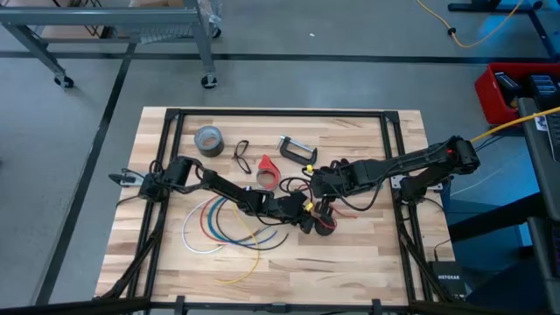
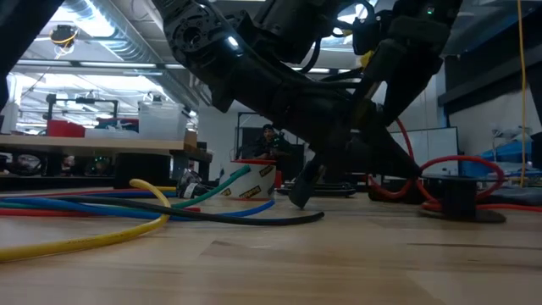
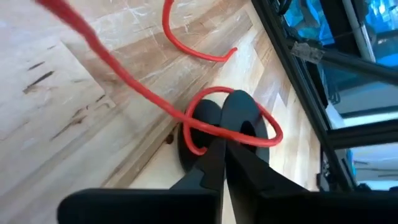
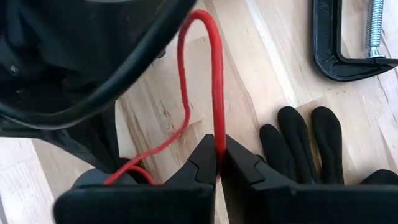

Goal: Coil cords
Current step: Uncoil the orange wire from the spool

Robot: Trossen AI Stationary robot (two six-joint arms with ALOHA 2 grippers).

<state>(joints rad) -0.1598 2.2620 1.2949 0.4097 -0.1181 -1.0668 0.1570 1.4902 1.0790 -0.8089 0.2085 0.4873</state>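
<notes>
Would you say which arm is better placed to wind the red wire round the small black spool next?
The right: its gripper is shut on the thin red wire; the left gripper is closed at the small black round spool.

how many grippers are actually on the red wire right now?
2. The right gripper is shut on the red wire, pinching a loop above the table. The left gripper is closed at the black spool, where the wire loops round.
</notes>
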